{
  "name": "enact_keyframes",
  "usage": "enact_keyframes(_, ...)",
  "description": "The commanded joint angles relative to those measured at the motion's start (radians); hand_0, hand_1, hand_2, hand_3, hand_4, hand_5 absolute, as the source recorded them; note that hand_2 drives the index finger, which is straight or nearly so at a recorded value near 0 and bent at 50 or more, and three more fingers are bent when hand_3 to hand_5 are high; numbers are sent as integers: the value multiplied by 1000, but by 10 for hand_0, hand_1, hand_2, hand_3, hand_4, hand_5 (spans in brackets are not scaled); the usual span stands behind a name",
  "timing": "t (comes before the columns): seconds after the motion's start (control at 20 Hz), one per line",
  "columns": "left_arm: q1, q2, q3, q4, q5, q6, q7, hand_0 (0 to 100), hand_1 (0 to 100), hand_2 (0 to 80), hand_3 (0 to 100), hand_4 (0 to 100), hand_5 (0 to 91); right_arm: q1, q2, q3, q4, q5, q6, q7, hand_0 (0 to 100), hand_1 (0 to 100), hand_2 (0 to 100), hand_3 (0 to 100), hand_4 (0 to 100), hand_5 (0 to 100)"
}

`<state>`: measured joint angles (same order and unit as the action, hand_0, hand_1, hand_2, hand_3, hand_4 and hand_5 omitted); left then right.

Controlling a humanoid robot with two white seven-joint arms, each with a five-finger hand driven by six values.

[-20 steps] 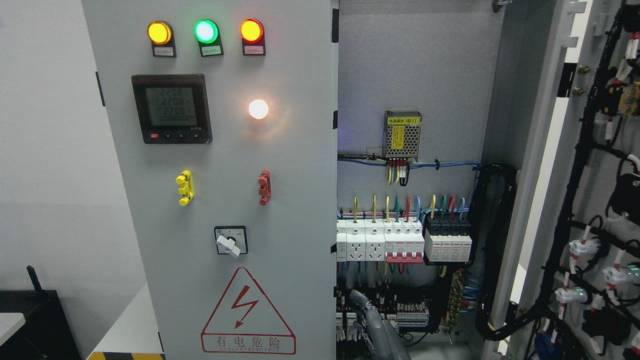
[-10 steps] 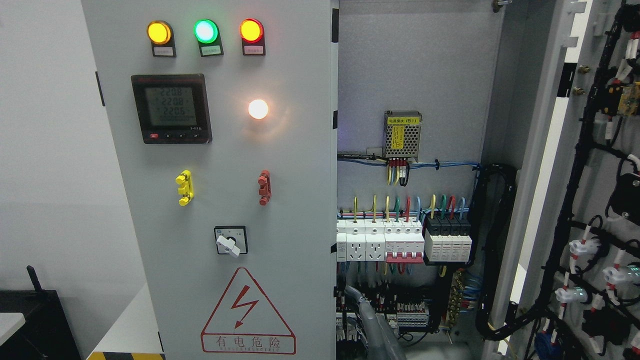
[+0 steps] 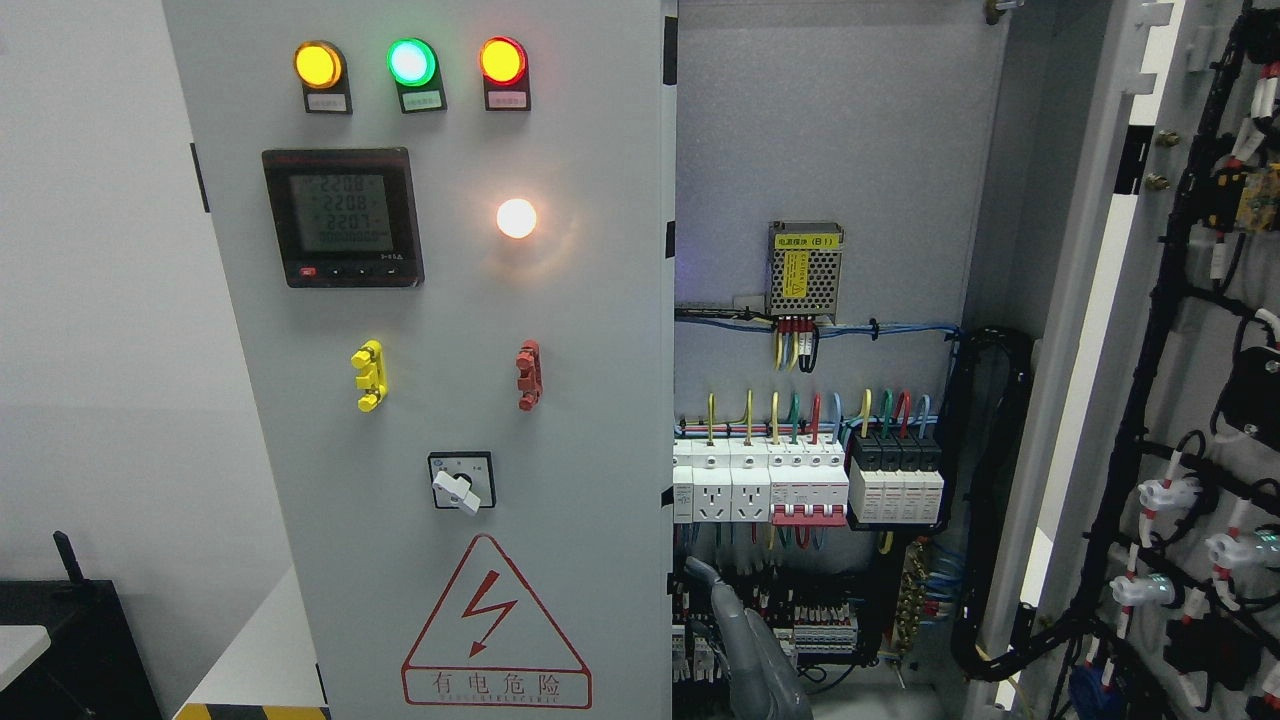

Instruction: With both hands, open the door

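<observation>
The grey cabinet's left door (image 3: 580, 330) stands shut, carrying three indicator lamps, a meter (image 3: 343, 217), a rotary switch (image 3: 460, 484) and a red warning triangle. The right door (image 3: 1190, 330) is swung wide open at the picture's right, its wired inner side facing me. My right hand (image 3: 735, 630) rises from the bottom edge just right of the middle. It sits inside the open bay, close beside the left door's free edge (image 3: 668, 560), and only its grey upper part shows. My left arm is out of view.
Inside the open bay are a power supply (image 3: 805, 268), a row of breakers (image 3: 808, 482) with coloured wires, and terminal blocks (image 3: 820, 625) behind the hand. A thick black cable loom (image 3: 985, 500) runs down the right side. A black box (image 3: 70, 640) stands at lower left.
My right hand has crept upward and slightly left, nearer the left door's edge. Both doors stay where they were.
</observation>
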<state>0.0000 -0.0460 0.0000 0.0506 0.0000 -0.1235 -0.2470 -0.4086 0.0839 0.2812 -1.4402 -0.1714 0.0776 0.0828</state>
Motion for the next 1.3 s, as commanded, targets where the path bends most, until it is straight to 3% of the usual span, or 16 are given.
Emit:
enact_keyframes(0.0,9,0,2,0,23,-1,0,0,0,0,0,31,0,-32,-6,1,57,-40,1,0,107,0,0,0,0,0)
enact_keyframes(0.55,9,0,2,0,23,1,0,0,0,0,0,30,0,-61,-23,10,69,-76,4,3,106,0,0,0,0,0)
enact_keyframes(0.7,9,0,2,0,23,1,0,0,0,0,0,30,0,-64,-36,10,69,-86,4,32,106,0,0,0,0,0)
enact_keyframes(0.95,9,0,2,0,23,-1,0,0,0,0,0,30,0,-81,-49,12,75,-115,5,35,107,0,0,0,0,0)
enact_keyframes(1.25,9,0,2,0,23,1,0,0,0,0,0,30,0,-90,-92,44,80,-161,8,35,107,0,0,0,0,0)
